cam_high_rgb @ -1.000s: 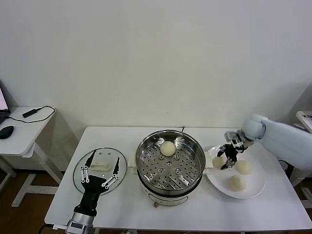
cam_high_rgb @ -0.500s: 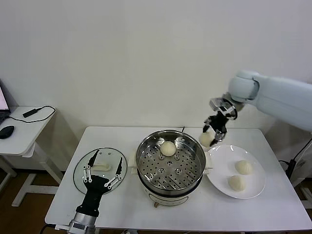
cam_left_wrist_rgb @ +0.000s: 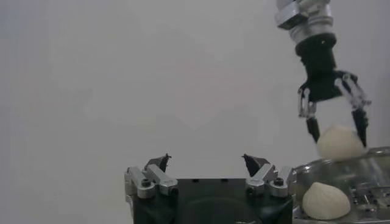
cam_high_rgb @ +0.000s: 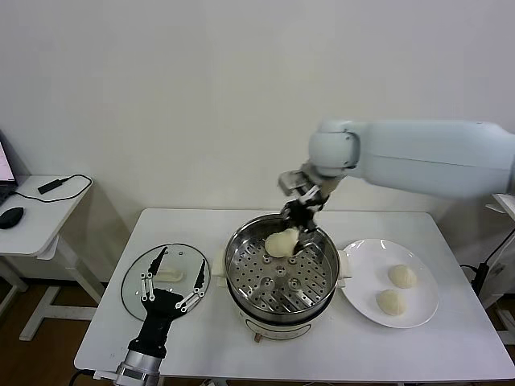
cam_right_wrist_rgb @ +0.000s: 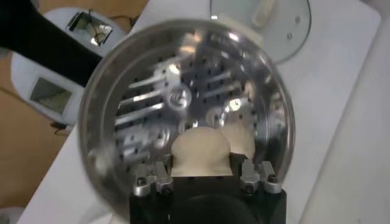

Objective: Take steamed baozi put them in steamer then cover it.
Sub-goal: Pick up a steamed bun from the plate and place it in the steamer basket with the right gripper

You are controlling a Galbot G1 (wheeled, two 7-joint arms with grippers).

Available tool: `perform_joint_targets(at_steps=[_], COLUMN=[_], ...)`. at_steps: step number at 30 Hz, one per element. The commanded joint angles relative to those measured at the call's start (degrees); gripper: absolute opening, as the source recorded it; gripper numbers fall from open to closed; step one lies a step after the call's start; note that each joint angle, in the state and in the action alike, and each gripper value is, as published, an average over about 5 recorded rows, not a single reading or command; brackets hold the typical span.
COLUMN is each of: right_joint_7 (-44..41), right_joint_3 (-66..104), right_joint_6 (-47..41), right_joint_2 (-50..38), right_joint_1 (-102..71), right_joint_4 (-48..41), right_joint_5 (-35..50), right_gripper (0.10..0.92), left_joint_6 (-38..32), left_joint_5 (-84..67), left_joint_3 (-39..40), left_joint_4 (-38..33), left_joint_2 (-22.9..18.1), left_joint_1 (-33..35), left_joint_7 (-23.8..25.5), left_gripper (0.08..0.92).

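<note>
The right claw [cam_high_rgb: 294,228] pinches one smooth cream-white dough bun [cam_high_rgb: 287,241] between its fingers, just above the far rim of the large shiny stainless-steel steamer pot [cam_high_rgb: 281,276] — a second bun [cam_left_wrist_rgb: 326,201] lies on the perforated tray below. Two more buns [cam_high_rgb: 401,276] sit on the flat white plate [cam_high_rgb: 425,310]. The left claw [cam_high_rgb: 169,288] hangs spread over the round clear glass lid [cam_high_rgb: 134,278] on the white worktop [cam_high_rgb: 338,354].

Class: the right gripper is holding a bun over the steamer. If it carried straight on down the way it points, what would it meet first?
Probably the perforated tray inside the steamer. The right gripper points down with its bun close above another bun, so that one might be touched first; depth is unclear.
</note>
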Motion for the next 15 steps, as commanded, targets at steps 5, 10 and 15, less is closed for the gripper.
perform_joint_targets(at_steps=[5, 10, 15], right_joint_7=[9.9, 10.4, 10.6], right_joint_3=[-2.8, -2.5, -2.2], right_joint_6=[-4.2, -4.6, -4.8], right_joint_2=[10.6, 11.8, 12.3], right_joint_1=[-3.0, -4.6, -6.0], right_joint_4=[-1.8, -2.9, -3.9], right_joint_5=[8.1, 7.9, 7.2], right_gripper=[0.644, 0.637, 0.640], left_joint_6=[-0.3, -0.4, -0.5], left_joint_5=[0.0, 0.0, -0.1], left_joint_3=[0.4, 0.4, 0.3], left_joint_4=[0.2, 0.6, 0.7], left_joint_2=[0.0, 0.1, 0.2], left_joint_1=[-0.1, -0.2, -0.4], left_joint_7=[0.0, -0.1, -0.1], left_gripper=[0.823, 0.823, 0.823])
